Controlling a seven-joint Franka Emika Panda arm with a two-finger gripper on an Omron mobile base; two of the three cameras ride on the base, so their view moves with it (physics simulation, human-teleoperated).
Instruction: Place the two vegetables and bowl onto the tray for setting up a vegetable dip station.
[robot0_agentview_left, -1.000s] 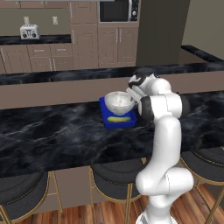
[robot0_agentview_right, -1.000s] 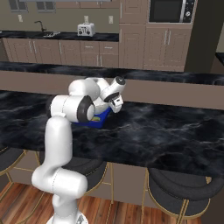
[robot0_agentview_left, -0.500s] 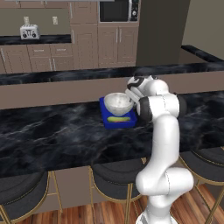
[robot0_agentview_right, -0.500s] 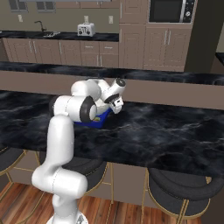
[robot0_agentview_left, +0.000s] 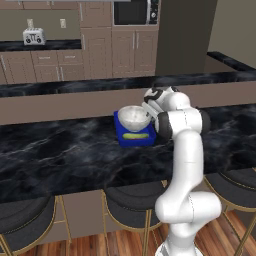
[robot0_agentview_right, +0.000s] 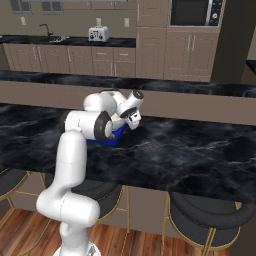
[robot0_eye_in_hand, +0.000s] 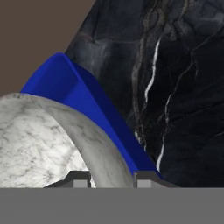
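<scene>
Bowl (robot0_agentview_left: 133, 117) sits on the blue tray (robot0_agentview_left: 121, 137), its marbled rim pinched between the gripper (robot0_eye_in_hand: 111, 177) fingers, a narrow grip suited to setting it down level. Yellow-green vegetable (robot0_agentview_left: 133, 135) lies on the tray beside it; carrot hidden.

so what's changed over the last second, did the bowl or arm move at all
Hardly anything. The arm's elbow shifted slightly; the gripper stays at the rim of the marbled bowl, one fingertip either side. The bowl stayed on the blue tray on the black marble counter, with the yellow-green vegetable lying on the tray in front of it. Nothing was let go.
</scene>
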